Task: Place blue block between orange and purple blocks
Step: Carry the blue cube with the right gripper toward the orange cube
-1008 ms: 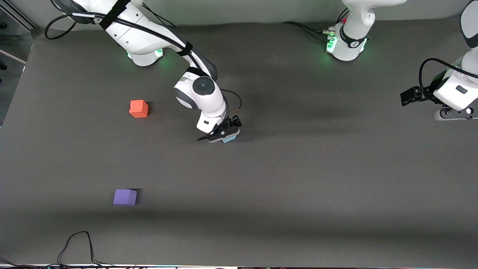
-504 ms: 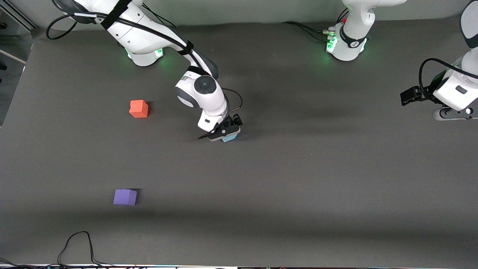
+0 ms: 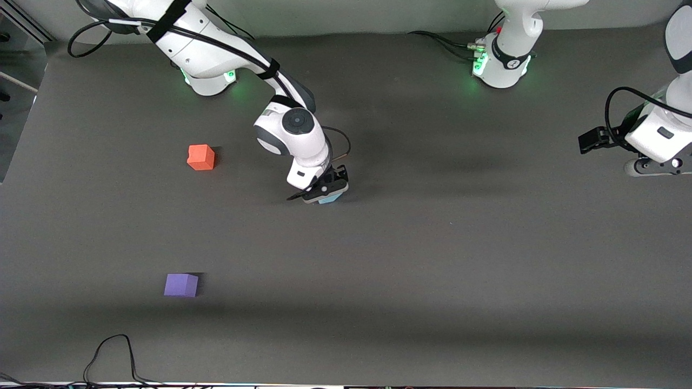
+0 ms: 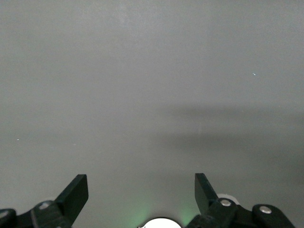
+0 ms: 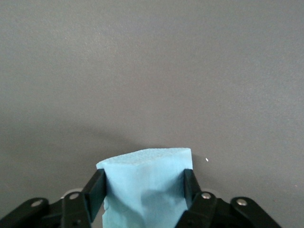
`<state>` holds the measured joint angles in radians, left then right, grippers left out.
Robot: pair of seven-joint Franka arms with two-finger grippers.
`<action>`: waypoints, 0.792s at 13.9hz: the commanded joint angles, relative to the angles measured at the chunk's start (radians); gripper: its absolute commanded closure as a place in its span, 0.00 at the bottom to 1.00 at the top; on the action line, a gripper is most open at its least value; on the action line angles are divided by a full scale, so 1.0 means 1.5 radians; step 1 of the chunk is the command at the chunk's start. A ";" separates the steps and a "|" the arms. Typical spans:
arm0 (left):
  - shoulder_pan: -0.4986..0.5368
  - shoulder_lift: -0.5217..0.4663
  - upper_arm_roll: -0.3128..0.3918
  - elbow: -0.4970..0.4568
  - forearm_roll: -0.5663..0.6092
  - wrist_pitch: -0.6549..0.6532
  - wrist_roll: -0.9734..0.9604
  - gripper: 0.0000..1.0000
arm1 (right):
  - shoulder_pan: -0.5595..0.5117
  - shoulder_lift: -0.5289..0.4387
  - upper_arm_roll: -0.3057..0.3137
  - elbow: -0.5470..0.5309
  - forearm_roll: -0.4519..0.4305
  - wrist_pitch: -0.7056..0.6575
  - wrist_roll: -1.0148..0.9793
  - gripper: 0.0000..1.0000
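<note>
My right gripper (image 3: 323,190) is closing on the light blue block (image 3: 328,199) near the middle of the table. In the right wrist view the blue block (image 5: 145,171) sits between the two black fingers (image 5: 96,190) of my right gripper (image 5: 145,185), low over the dark mat. The orange block (image 3: 200,157) lies toward the right arm's end. The purple block (image 3: 181,284) lies nearer the front camera than the orange one. My left gripper (image 4: 141,185) is open and empty, and the left arm waits at its own end of the table.
A dark grey mat (image 3: 432,243) covers the table. A black cable (image 3: 113,356) loops at the table edge nearest the front camera, near the purple block. The arm bases (image 3: 500,67) stand along the edge farthest from the front camera.
My right gripper, fully open before, is now closing on the blue block. The orange and purple blocks have not moved. The left arm has barely shifted.
</note>
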<state>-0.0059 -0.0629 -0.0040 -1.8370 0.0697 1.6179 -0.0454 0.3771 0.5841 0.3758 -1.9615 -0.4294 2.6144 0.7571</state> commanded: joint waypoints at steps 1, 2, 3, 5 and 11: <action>-0.013 0.005 0.004 0.008 0.013 -0.016 -0.010 0.00 | 0.001 0.004 -0.002 -0.004 -0.024 0.006 0.028 0.91; -0.012 0.010 0.004 0.007 0.013 -0.015 -0.009 0.00 | 0.001 0.004 -0.002 -0.004 -0.024 0.006 0.029 1.00; -0.012 0.012 0.004 0.007 0.013 -0.015 -0.009 0.00 | 0.001 0.004 -0.002 -0.004 -0.023 0.006 0.029 1.00; -0.012 0.012 0.005 0.008 0.013 -0.016 -0.009 0.00 | -0.001 0.004 -0.002 -0.004 -0.023 0.005 0.039 1.00; -0.009 0.004 0.009 0.013 0.013 -0.031 -0.003 0.00 | -0.021 -0.046 0.000 -0.002 -0.020 -0.056 0.053 1.00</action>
<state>-0.0087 -0.0437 -0.0032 -1.8356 0.0725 1.6117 -0.0454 0.3671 0.5641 0.3750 -1.9583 -0.4301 2.5962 0.8030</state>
